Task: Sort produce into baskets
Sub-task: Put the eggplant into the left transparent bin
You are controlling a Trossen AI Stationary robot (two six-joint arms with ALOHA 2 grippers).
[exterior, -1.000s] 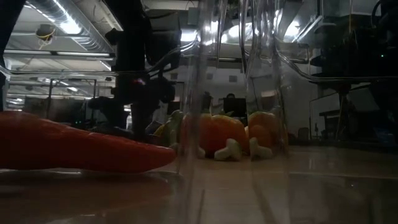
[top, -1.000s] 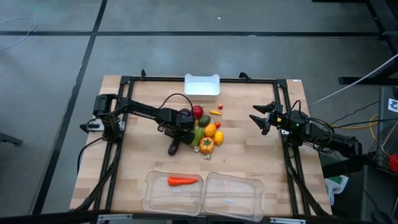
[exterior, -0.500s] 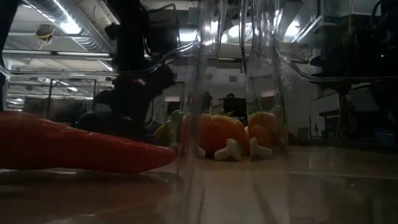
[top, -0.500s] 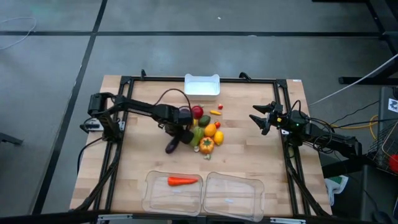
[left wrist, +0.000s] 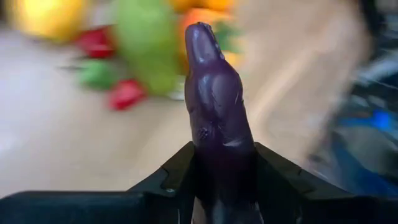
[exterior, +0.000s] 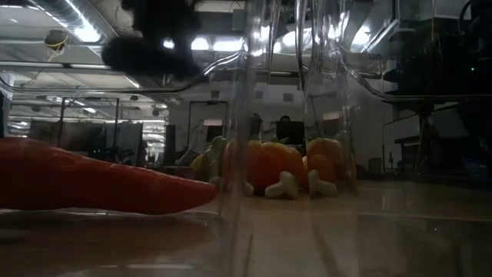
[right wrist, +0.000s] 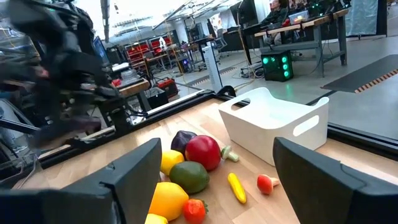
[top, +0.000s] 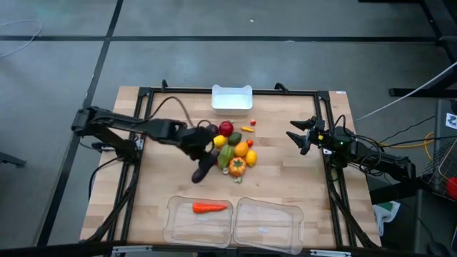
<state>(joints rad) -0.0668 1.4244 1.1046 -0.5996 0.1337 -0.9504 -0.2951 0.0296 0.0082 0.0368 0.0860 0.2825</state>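
My left gripper (top: 199, 150) is shut on the purple eggplant (left wrist: 214, 93), which also shows in the high view (top: 203, 165), just left of the produce pile (top: 235, 148). The pile holds a red apple (right wrist: 203, 151), lemons and green and orange peppers. An orange carrot (top: 209, 208) lies in the left clear tray (top: 175, 223). The right clear tray (top: 285, 228) is beside it. My right gripper (top: 296, 135) is open over the table's right side, right of the pile. My left gripper pinches the eggplant's near part (left wrist: 221, 152) between its two fingers (left wrist: 180, 165). The eggplant lies along the fingers, and its free end (left wrist: 202, 37) sticks out well past them. The low view shows it lifted clear of the table.
A white bin (top: 232, 98) stands at the far edge behind the pile. A small yellow piece and tiny red pieces (top: 248, 128) lie between bin and pile. The two clear trays sit at the near edge. A black frame (top: 325, 114) runs along the table's sides.
My left gripper has risen from the table beside the pile with the eggplant between its fingers, and the arm has drawn back toward the table's left edge. The eggplant is lifted clear now. The pile and the carrot have stayed put.
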